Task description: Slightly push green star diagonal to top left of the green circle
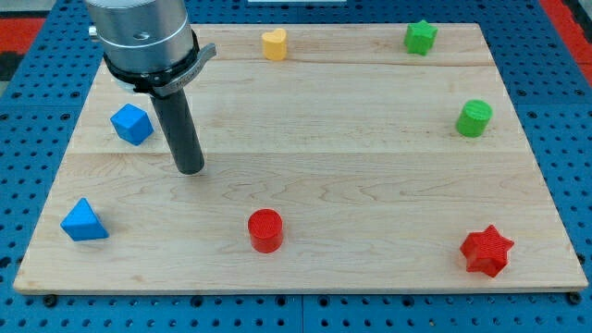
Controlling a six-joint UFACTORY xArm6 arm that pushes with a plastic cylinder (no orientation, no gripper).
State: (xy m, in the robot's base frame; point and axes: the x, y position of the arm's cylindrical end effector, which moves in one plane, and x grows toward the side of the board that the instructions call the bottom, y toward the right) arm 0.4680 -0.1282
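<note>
The green star sits near the top right of the wooden board. The green circle stands below it and a little to its right, near the board's right edge. My tip rests on the board at the view's left, far from both green blocks. It is just right of the blue cube, with a gap between them.
A yellow heart lies at the top middle. A blue triangle sits at the bottom left. A red cylinder stands at the bottom middle, and a red star at the bottom right.
</note>
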